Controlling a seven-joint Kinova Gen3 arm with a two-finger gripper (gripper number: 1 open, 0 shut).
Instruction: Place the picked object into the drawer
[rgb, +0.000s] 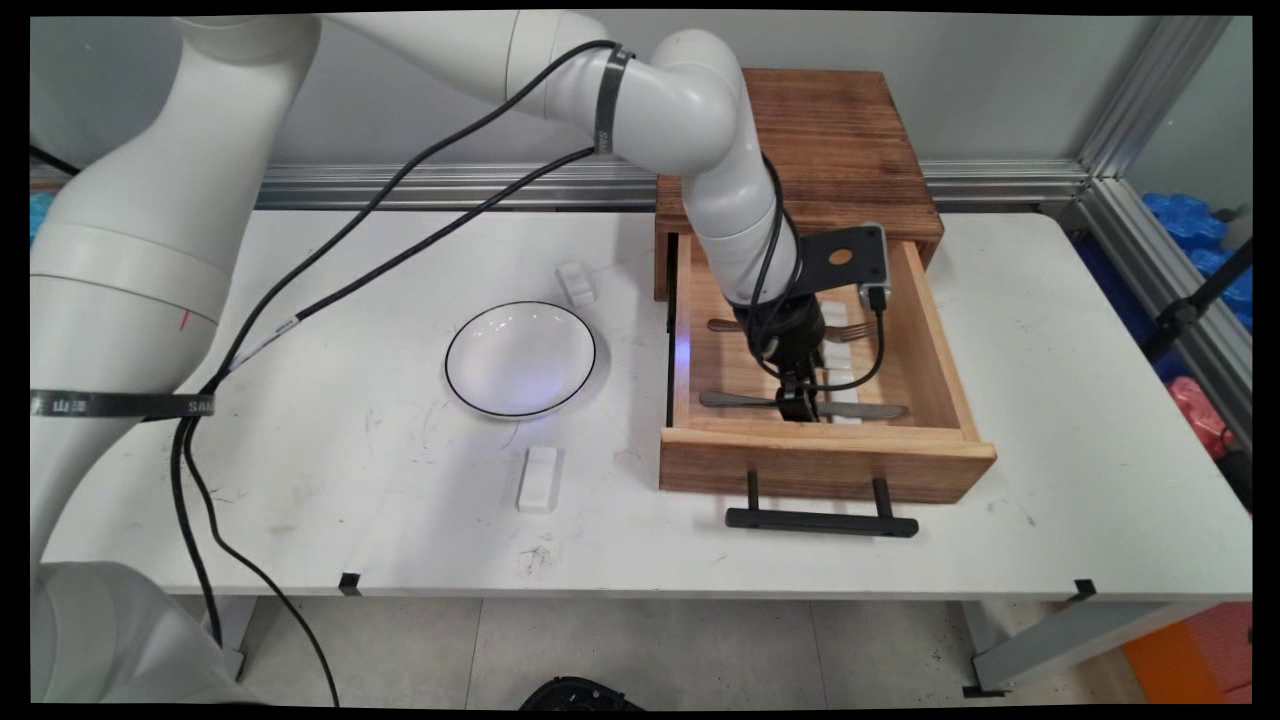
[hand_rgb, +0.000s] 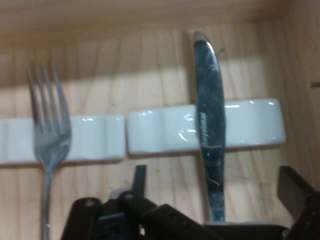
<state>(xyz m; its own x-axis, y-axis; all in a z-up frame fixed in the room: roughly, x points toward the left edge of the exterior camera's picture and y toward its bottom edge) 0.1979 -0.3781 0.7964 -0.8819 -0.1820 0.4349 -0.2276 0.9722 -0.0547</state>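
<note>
My gripper (rgb: 797, 402) (hand_rgb: 217, 200) reaches down into the open wooden drawer (rgb: 700, 350), right over a metal knife (rgb: 870, 410) (hand_rgb: 209, 125). The fingers (hand_rgb: 295, 187) stand open on either side of the knife's handle, apart from it. The knife lies across a white ceramic rest (hand_rgb: 250, 125) near the drawer's front wall. A metal fork (rgb: 850, 330) (hand_rgb: 50, 135) lies farther back across a second white rest (hand_rgb: 95, 137). The gripper hides the middle of both utensils in the main view.
The drawer belongs to a wooden cabinet (rgb: 830, 130) at the back of the table; its black handle (rgb: 820, 520) sticks out toward the near edge. A white bowl with a dark rim (rgb: 520, 358) and two white rests (rgb: 538, 478) (rgb: 576, 283) lie left of the drawer.
</note>
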